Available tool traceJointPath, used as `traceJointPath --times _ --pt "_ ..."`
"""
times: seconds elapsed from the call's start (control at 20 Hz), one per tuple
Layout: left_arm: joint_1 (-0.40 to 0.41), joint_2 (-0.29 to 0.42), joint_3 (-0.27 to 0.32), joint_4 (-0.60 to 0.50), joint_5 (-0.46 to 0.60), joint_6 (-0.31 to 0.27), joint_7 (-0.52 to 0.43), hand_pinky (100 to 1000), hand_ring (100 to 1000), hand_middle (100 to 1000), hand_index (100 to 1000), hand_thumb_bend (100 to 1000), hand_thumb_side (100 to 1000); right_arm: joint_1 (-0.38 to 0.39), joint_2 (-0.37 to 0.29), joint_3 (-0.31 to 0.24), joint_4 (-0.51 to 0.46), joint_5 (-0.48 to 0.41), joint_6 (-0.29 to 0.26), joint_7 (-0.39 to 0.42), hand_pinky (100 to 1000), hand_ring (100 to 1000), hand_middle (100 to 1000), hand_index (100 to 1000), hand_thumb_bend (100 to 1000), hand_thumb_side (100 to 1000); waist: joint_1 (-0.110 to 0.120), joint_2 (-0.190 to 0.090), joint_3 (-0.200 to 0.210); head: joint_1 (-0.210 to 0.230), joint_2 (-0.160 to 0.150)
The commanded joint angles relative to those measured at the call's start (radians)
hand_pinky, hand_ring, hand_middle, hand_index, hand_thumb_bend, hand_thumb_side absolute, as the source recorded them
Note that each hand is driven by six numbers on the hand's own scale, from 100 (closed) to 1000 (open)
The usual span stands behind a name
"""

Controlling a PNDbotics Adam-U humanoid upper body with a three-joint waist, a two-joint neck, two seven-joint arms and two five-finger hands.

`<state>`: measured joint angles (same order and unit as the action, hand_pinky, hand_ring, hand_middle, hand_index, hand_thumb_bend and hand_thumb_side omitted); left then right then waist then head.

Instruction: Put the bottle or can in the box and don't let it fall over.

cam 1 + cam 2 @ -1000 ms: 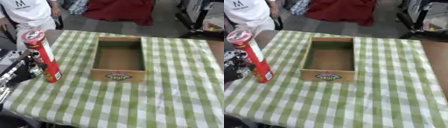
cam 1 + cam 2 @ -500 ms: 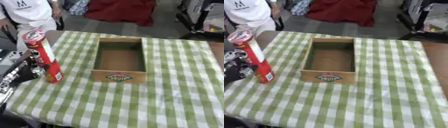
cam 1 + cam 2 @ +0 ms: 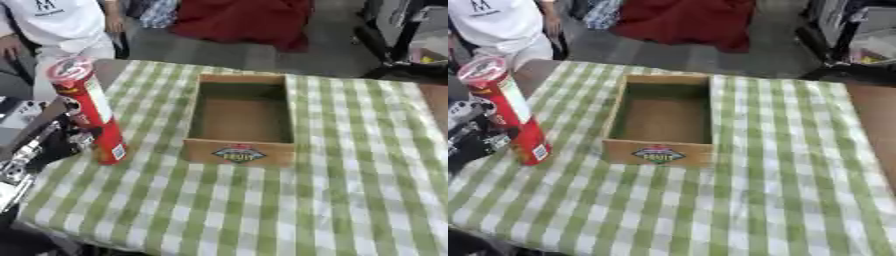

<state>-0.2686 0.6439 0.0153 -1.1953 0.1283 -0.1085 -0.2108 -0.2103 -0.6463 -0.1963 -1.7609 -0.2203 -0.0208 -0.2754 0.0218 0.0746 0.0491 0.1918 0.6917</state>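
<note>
The left hand came in from the near left edge and sat against the left side of the can, low on its body; its dark fingers lay close round the tube, but whether they had closed on it or only rested beside it could not be told from either view. The right hand showed in neither view. The can was a tall red tube with a pale lid, standing on its base on the green checked cloth and leaning a little, its top tipped toward the far left. It stood just left of the box, apart from it, level with the box's near end. The box was a shallow wooden tray with a label on its near wall, open at the top and with nothing in it. By the look of things the step in hand was the grasp, with the lift and carry not yet done. The next move would call for a sure hold on the tube, a lift high enough to pass the box's left wall, a short carry to the right, and a level set-down on the box floor, since a can so tall and narrow would topple easily if let go while tilted
</note>
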Motion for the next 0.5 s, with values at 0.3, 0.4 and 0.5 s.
traceJointPath --times 0.3,0.4,0.5 --pt "-0.033 0.021 0.004 -0.003 -0.004 -0.004 0.026 1000 1000 917 1000 392 447 -0.012 -0.022 -0.006 -0.022 -0.007 -0.002 0.007 811 773 773 827 100 708 -0.002 -0.005 -0.002 0.006 -0.015" --pt "-0.039 0.022 0.003 -0.004 -0.009 -0.004 0.033 1000 1000 917 995 395 453 -0.012 -0.022 -0.006 -0.022 -0.007 -0.002 0.007 811 773 773 827 100 708 -0.002 -0.005 -0.002 0.007 -0.015" --pt "-0.044 0.022 0.001 -0.004 -0.013 -0.004 0.034 1000 1000 916 995 395 459 -0.013 -0.021 -0.005 -0.022 -0.008 -0.001 0.008 811 773 773 827 100 710 -0.002 -0.005 -0.002 0.008 -0.016"
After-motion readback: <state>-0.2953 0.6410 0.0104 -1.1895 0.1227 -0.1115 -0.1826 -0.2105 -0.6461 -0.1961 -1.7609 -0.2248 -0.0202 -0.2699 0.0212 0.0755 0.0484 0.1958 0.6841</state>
